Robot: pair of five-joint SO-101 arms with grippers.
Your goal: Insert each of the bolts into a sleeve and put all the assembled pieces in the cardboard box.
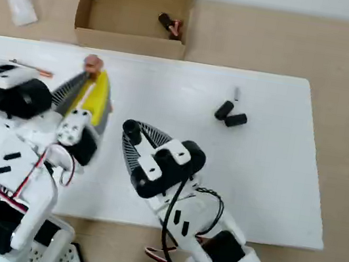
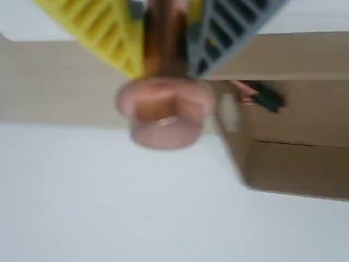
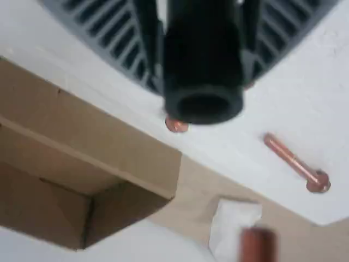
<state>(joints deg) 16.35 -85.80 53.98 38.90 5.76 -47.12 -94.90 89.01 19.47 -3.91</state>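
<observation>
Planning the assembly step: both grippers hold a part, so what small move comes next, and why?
Probably bring the right gripper with its sleeve toward the bolt in the left gripper, aligning them: the two held parts are apart, unjoined.

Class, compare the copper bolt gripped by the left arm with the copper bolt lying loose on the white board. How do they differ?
The gripped copper bolt is clamped in the yellow-and-grey left pincer; the loose copper bolt lies free on the white board. The gripped bolt's shaft is mostly hidden inside the pincer, with only its head sticking out; the loose bolt shows its full length. Both are copper-coloured with flanged heads.
</observation>
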